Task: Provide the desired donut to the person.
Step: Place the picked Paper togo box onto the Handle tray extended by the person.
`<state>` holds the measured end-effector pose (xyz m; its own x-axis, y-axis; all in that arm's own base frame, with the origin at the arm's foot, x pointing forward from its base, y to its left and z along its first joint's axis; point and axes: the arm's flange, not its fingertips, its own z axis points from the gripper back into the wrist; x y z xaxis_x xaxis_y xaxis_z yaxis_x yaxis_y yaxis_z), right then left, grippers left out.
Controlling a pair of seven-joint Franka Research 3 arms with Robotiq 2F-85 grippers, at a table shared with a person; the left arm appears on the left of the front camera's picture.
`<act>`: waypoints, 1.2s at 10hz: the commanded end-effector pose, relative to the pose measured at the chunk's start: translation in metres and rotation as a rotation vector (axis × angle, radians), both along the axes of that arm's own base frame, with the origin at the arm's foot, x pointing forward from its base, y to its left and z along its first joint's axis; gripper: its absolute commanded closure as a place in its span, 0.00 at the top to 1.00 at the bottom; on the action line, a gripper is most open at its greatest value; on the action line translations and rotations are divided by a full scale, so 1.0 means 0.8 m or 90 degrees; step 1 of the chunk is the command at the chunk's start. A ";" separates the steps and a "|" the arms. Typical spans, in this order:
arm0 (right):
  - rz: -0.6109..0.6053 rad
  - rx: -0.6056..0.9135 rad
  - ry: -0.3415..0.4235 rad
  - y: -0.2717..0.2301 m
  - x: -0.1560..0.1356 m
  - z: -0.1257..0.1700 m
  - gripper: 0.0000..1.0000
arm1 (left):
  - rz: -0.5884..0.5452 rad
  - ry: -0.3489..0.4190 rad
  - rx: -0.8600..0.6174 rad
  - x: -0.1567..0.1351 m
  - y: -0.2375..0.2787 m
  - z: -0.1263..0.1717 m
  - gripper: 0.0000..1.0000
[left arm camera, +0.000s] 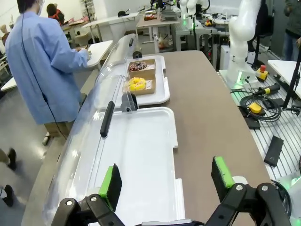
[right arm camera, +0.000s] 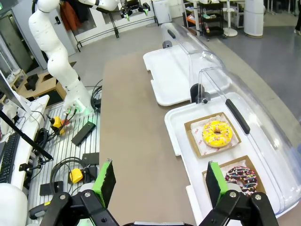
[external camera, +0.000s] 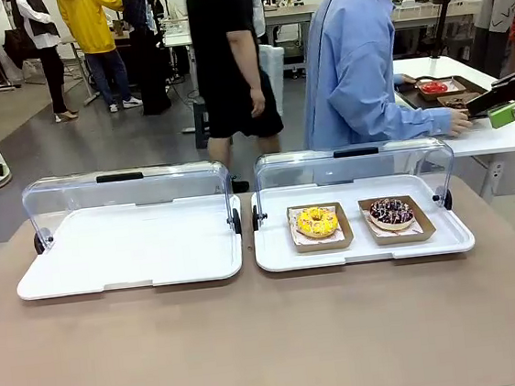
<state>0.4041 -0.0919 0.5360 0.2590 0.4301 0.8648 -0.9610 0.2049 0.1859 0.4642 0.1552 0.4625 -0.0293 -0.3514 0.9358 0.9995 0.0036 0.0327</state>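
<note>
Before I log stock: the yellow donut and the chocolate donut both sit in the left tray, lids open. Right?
Not quite. The yellow donut and the chocolate donut sit in the right tray, as the front view shows. The left tray holds none. Both lids are open.

Front and wrist views sharing trays (external camera: 365, 248)

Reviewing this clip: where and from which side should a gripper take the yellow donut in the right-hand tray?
Probably by the brown paper tray under the yellow donut, not the icing. Its low upright rim gives the fingers two opposite edges. Come from above on the robot's side, since the raised clear lid stands behind the white tray.
</note>
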 end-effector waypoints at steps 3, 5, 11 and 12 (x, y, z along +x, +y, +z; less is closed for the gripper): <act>0.004 0.009 -0.005 0.001 0.000 0.001 1.00 | -0.004 -0.010 0.032 -0.017 0.005 0.011 1.00; 0.004 0.009 -0.005 0.001 0.000 0.001 1.00 | -0.004 -0.012 0.048 -0.015 0.003 0.013 1.00; 0.004 0.009 -0.005 0.001 0.000 0.001 1.00 | -0.008 -0.004 0.012 -0.010 0.005 0.012 1.00; 0.004 0.009 -0.005 0.001 0.000 0.001 1.00 | -0.008 -0.004 0.012 -0.010 0.005 0.012 1.00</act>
<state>0.4041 -0.0919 0.5360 0.2590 0.4301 0.8648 -0.9610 0.2049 0.1859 0.4563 0.1599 0.4704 -0.0367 -0.3802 0.9242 0.9993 -0.0102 0.0355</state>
